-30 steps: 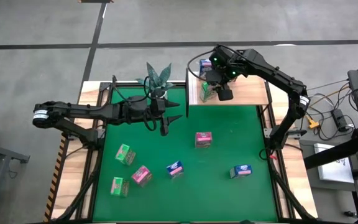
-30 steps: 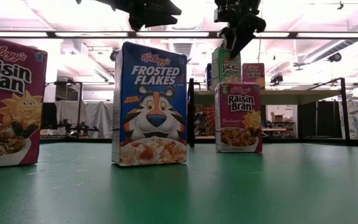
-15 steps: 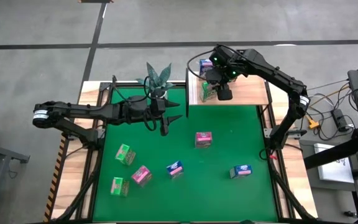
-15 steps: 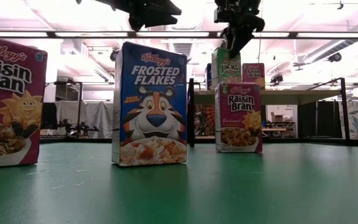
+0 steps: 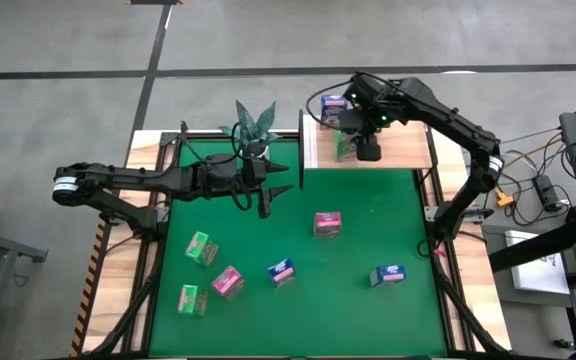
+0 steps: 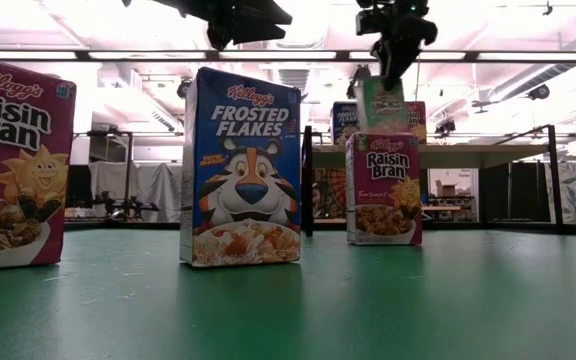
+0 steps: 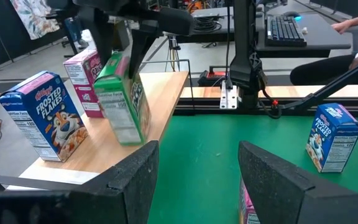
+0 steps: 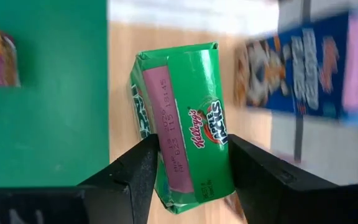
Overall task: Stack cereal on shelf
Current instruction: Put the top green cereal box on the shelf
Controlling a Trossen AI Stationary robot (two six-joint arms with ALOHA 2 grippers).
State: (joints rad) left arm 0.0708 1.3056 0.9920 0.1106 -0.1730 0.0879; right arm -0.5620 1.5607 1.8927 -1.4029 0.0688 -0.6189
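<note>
Gripping a green cereal box (image 8: 182,130) between its two dark fingers (image 8: 135,171), the right gripper (image 5: 366,148) sits over the light-wood shelf (image 5: 408,150) at the far edge of the table. Right wrist view shows the clamp plainly: box pinched on both long sides, glossy printed card with a pink panel, wood board below it. Left wrist view adds that the box (image 7: 124,99) hangs tilted just above the board, with a blue box (image 7: 42,121) and a pink box (image 7: 82,74) standing on the shelf beside it; neither the tilt nor the gap can be made out from above. Low view shows it (image 6: 381,103) against ceiling lights, behind a pink box (image 6: 383,188) on the mat.

Left gripper (image 5: 265,195) hovers over the far left of the green mat (image 5: 368,230), fingers apart, holding nothing. High view alone shows the loose cuboid boxes on the mat: green (image 5: 201,247), pink (image 5: 228,282), green (image 5: 191,299), blue (image 5: 281,271), pink (image 5: 327,224), blue (image 5: 387,274). Mat looks matte and felt-like. Spiky potted plant (image 5: 253,125) sits at the far edge.
</note>
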